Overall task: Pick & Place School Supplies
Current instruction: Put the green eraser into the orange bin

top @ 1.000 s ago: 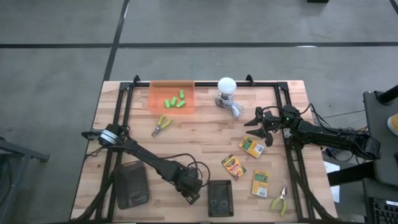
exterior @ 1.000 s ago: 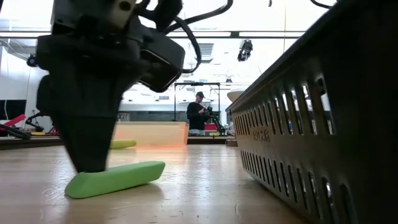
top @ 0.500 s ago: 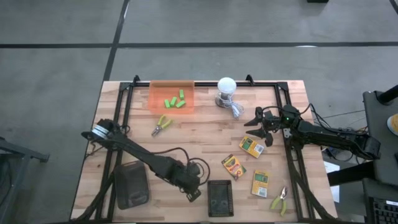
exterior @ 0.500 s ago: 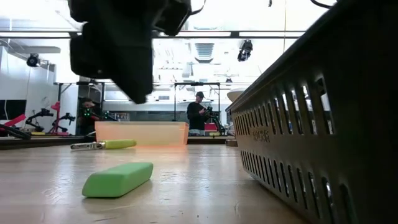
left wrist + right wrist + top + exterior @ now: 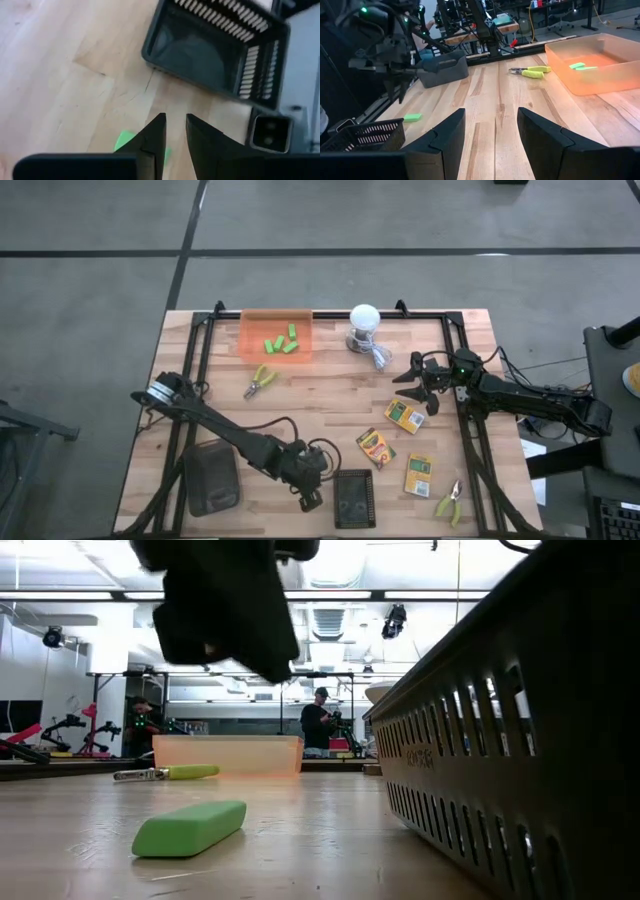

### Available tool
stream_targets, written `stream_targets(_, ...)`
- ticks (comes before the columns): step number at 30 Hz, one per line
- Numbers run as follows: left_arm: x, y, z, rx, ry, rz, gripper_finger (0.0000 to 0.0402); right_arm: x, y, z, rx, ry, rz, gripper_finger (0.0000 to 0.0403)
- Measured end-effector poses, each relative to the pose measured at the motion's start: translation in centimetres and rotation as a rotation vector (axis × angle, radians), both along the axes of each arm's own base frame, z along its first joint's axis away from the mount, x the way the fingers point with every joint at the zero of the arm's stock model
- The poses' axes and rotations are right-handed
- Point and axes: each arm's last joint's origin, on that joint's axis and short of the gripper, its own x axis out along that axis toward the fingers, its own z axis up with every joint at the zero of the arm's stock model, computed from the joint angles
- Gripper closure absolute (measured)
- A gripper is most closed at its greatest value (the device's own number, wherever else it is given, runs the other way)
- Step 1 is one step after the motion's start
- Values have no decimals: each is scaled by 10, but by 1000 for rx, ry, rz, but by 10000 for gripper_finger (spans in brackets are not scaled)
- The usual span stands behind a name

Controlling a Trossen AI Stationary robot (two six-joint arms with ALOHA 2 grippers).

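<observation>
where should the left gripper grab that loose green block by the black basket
Come straight down and pinch the green block across its narrow width at mid-length: it lies flat on the table, long sides free. The left gripper hangs just above it, the basket clear to one side.

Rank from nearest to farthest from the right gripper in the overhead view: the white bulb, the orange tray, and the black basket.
From the right gripper:
1. White bulb, at the table's far edge.
2. Black basket, at the near edge.
3. Orange tray, far edge, left.
</observation>
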Motion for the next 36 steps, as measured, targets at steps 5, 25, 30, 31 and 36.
stream_targets(5,-5,-2,-25,-28,-54,-134,312,0,0,0,0,0,-1,225)
stream_targets(25,-23,11,-67,86,-143,-218,287,0,0,0,0,0,-1,225)
stream_targets(30,-25,11,-68,58,-68,-238,287,0,0,0,0,0,0,225)
stream_targets(31,-26,11,-67,46,-45,-240,287,0,0,0,0,0,0,225)
stream_targets(36,-29,11,-60,6,88,-258,287,0,0,0,0,0,-1,225)
